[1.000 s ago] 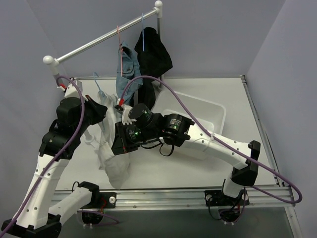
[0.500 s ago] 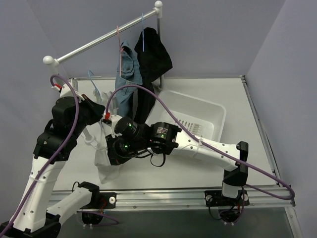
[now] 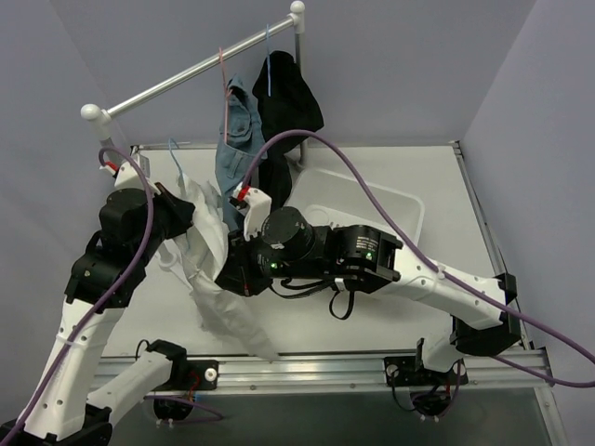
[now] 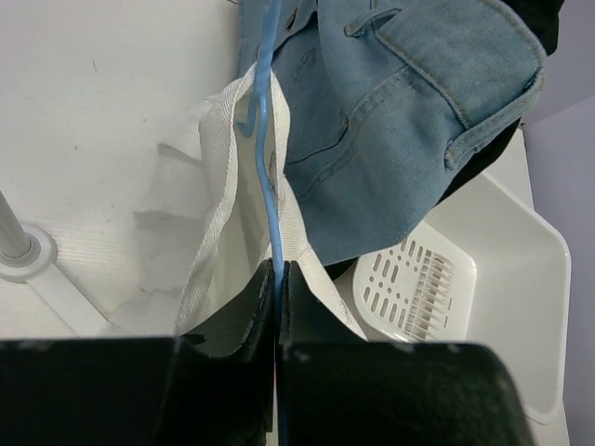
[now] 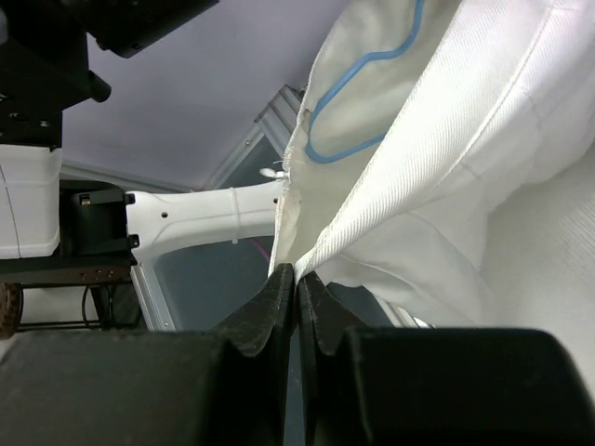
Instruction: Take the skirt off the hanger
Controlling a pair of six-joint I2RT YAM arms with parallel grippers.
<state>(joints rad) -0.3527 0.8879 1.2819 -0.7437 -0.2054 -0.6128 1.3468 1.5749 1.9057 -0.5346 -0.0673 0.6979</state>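
The left tool is closed on the stem of a light-blue wire hanger, call it the second blue hanger. It holds that hanger up on the left side of the counter. The right tool is pinched shut on an edge of the white garment draped over that hanger, whose blue wire shows through the cloth.

The white garment is the skirt. Another garment hangs black and bunched at the far right end of the rail, on its own blue hanger. As things lie, the job of removing the skirt looks under way.

For the pull in hand, the left tool probably needs to hold the wire steady. The right tool would then draw the cloth down and toward the near edge, along the slope of the hanger arm, so the fabric slides off instead of dragging the wire with it. A straight sideways tug could twist the hanger in the grip.

The denim garment hangs from a pink hanger, right beside the raised wire, and could snag on it. The white tub sits to the right, partly behind the right arm. That arm's purple cable loops in front of the hanging clothes and could catch them.
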